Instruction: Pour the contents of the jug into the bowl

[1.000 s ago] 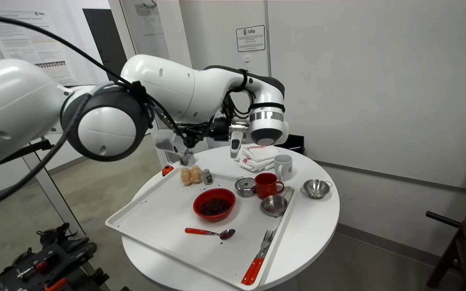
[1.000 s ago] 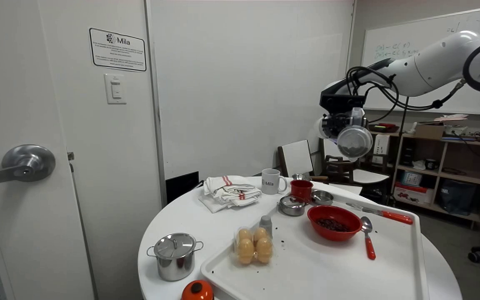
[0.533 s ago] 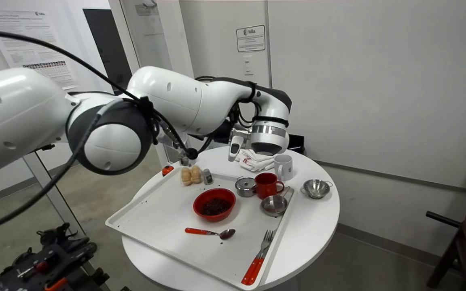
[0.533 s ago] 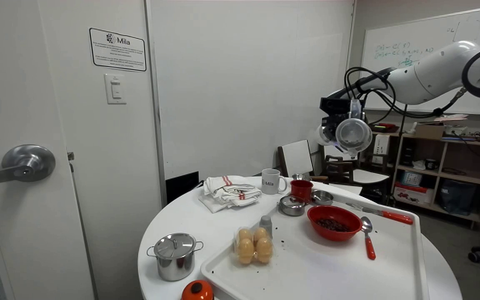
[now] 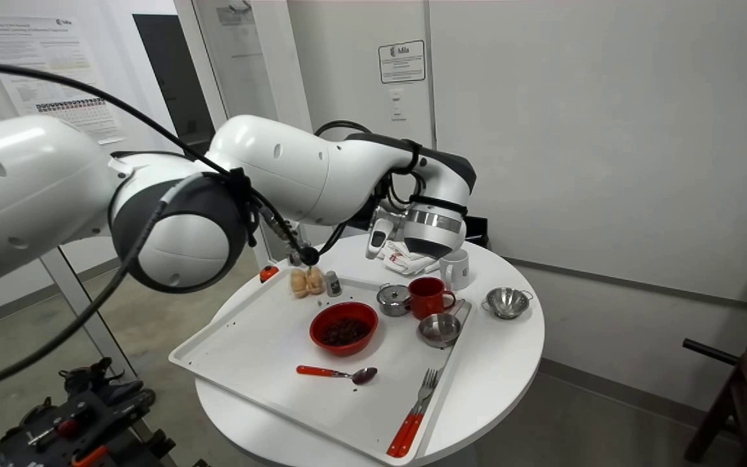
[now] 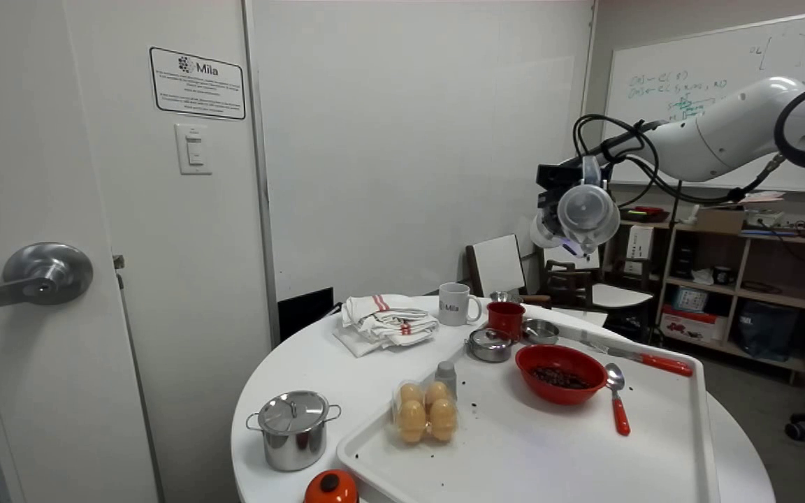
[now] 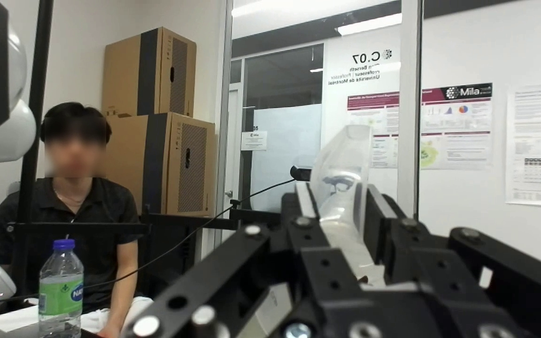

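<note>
Gripper (image 7: 341,202): closed on jug (image 6: 588,213), clear plastic between both pads (wrist view).
Jug, sm., translucent: held up well above tray (image 6: 549,461) in an ext. view; tilted, round end toward viewer, mouth or base can't tell. Directly over red bowl (image 6: 557,395) or not, can't tell.
Arm (image 5: 296,172), white, w/ blk cables: in the way in an ext. view, hiding all or most of jug & part of towels (image 6: 383,321).

Near to far:
Orange-red lidded item (image 6: 331,489), dk knob, cut off by frame.
Steel pot (image 6: 294,440), lid on, beside tray.
Egg pack (image 6: 425,413), clear, on tray.
Grey shaker (image 6: 446,378), upright, just behind eggs.
Red bowl, wide, upright on tray, dk bits (image 6: 557,377) inside.
Spoon (image 6: 618,398), red hdl, just beside bowl.
Fork (image 5: 424,394) & second red-hdl piece (image 5: 414,432), along tray edge.
Sm. lidded pot (image 6: 490,346), steel pan (image 6: 541,332), red mug (image 6: 506,320): clustered.
White mug (image 6: 453,307), folded towels, steel colander (image 5: 507,303): off tray.

Surface: tray white, rimmed, loose dk bits scattered; one corner juts past rd. white table (image 5: 497,363).

Room: door (image 6: 25,140), lever hdl; Mila sign (image 6: 198,82); lt. switch (image 6: 194,149); chairs (image 6: 497,269); loaded shelf unit (image 6: 741,292); whiteboard (image 6: 685,91), marker writing. Wrist view: bottle (image 7: 61,281), blue cap; seated person (image 7: 78,206), face blurred; 2 stacked boxes (image 7: 158,126); posters (image 7: 458,150).
</note>
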